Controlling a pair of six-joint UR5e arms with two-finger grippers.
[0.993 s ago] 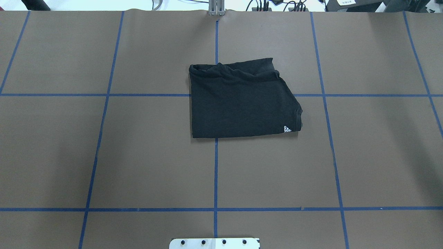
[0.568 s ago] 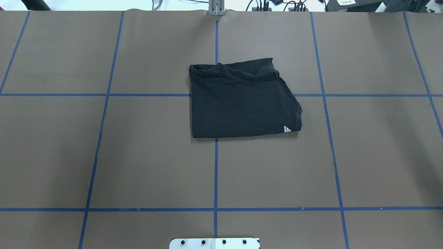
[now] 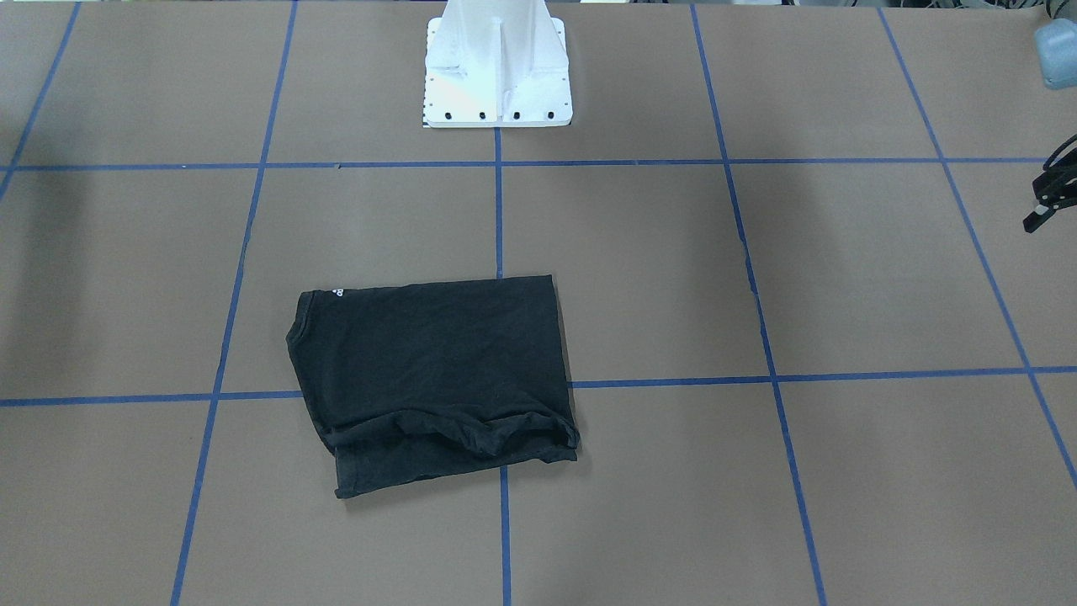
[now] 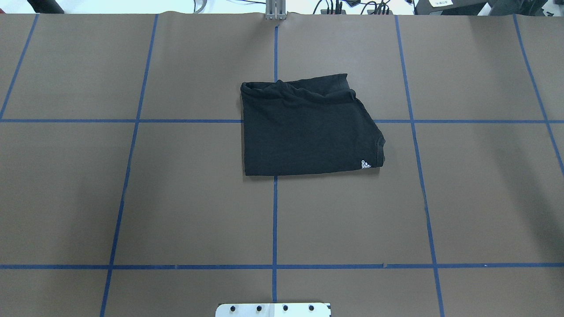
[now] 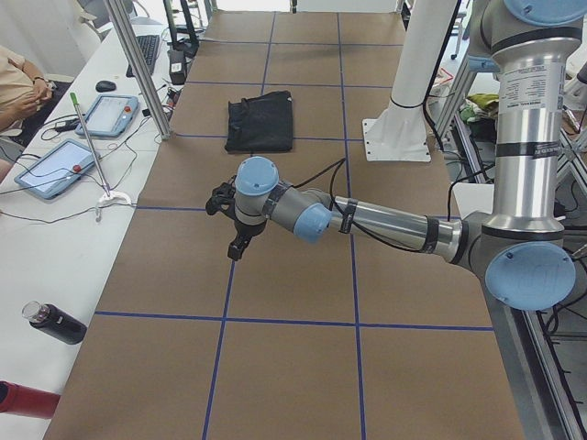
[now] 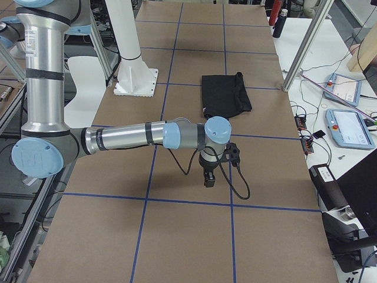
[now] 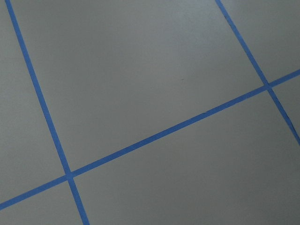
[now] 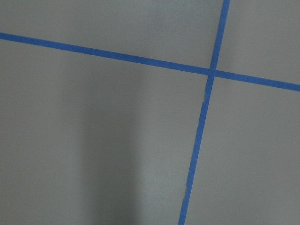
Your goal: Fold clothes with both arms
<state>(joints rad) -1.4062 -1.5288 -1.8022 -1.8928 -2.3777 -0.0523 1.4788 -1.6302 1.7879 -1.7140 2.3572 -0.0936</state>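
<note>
Brown table [image 4: 176, 198], folded black T-shirt [image 4: 304, 132], left claw [image 5: 237, 247] and right claw [image 6: 208, 178] well away

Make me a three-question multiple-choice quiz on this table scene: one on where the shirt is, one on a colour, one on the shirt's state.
1. Where does the T-shirt lie?
A. Over a crossing of the tape lines, mid-table
B. Hanging off the table's edge
C. On the floor

2. What colour are the tape lines?
A. Red
B. Blue
C. Yellow

3. What state is the T-shirt in?
A. Spread flat, sleeves out
B. Balled up
C. Folded into a compact block

Answers: 1 A, the shirt covers a crossing of two lines; 2 B, every grid line is blue; 3 C, it lies as one squarish block with layered edges.
</note>
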